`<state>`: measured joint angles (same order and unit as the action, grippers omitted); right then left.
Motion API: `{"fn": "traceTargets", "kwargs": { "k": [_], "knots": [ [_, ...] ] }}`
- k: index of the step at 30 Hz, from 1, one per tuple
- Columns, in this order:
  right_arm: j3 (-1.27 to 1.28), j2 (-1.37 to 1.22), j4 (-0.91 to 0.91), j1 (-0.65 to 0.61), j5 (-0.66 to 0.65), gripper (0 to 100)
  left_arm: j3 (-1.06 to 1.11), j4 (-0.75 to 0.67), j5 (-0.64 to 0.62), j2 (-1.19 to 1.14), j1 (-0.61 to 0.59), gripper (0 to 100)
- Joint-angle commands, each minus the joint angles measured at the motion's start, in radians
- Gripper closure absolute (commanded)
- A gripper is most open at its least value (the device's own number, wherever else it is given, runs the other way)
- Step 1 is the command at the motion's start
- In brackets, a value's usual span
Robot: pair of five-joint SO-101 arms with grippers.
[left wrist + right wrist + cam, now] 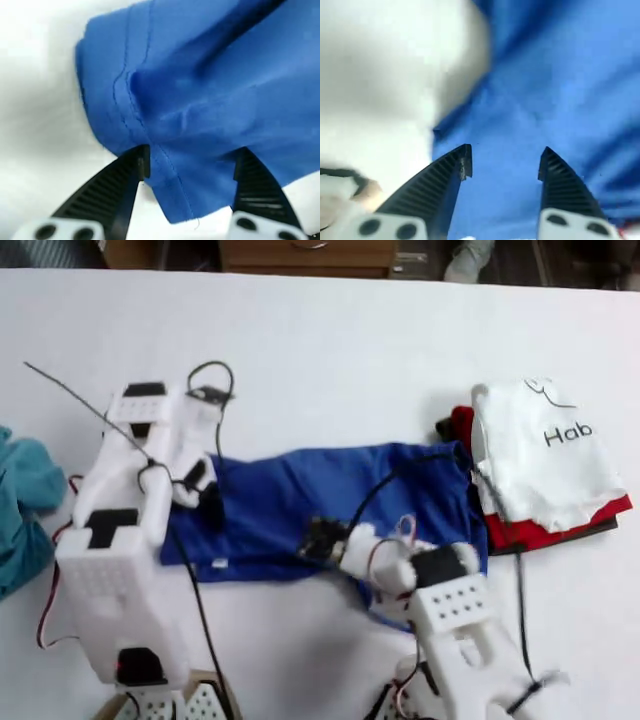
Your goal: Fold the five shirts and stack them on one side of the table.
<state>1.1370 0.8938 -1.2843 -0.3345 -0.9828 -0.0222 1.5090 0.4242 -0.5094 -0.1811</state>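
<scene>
Shirt of crumpled blue cotton (pixel 330 505), high view: long axis runs from left claw (pixel 207 498) past right claw (pixel 322 540), both at its edge. L wrist: left claw (pixel 192 165) released, hem corner btwn its fingers. R wrist: right claw (pixel 505 160) released, fabric just beneath.

blue shirt (pixel 330 500) is soft matt cloth, a bit wrinkly, double stitching along the hem. left gripper (pixel 192 165) has black ribbed plastic fingers (pixel 125 185), slight sheen, on white plastic bases. arm shells (pixel 120 540) are matt white plastic. table (pixel 330 330) looks smooth matt white. white shirt (pixel 540 470) and teal shirt (pixel 25 500) are matt cloth too
</scene>
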Motion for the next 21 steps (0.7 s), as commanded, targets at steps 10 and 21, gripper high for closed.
{"fn": "traceTargets", "kwargs": {
  "k": [10, 21],
  "knots": [
    [0.16, 0.082, 0.42, 0.352, -0.049, 77.6, -0.117, 0.066, -0.032, -0.041, -0.008, 71],
    [0.146, -0.216, 0.791, 0.363, 0.198, 88.9, -0.209, 0.15, -0.051, -0.048, 0.003, 71]
  ]
}}
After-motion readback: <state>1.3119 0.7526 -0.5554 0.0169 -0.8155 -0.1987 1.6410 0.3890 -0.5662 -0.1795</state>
